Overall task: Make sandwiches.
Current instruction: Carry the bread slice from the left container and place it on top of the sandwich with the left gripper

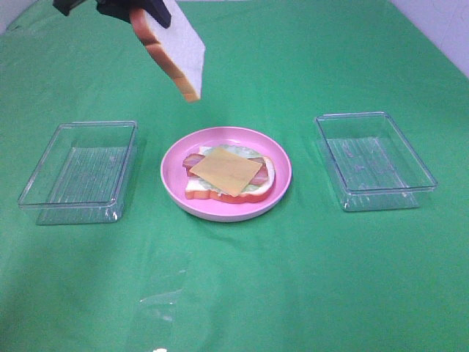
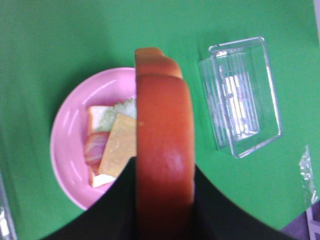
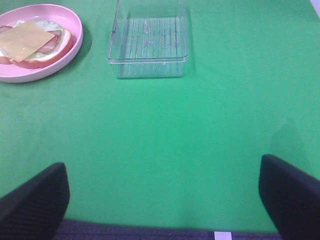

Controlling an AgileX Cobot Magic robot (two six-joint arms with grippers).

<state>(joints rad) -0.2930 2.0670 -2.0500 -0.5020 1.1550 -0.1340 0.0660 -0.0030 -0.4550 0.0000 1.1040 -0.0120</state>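
Left gripper (image 1: 150, 9), jaws clamped on the top bread slice (image 1: 176, 48), holds it tilted at the upper left of the high view, its long axis slanting down toward the frame's centre. The open-faced stack (image 1: 229, 174) of bread, lettuce, bacon and cheese square (image 1: 225, 170) lies on the round pink plate (image 1: 176, 158), below and right of the slice, well apart. The right gripper (image 3: 165, 200), jaws wide apart and empty, hangs over bare green tabletop (image 3: 200, 140); the left arm is judged better placed.
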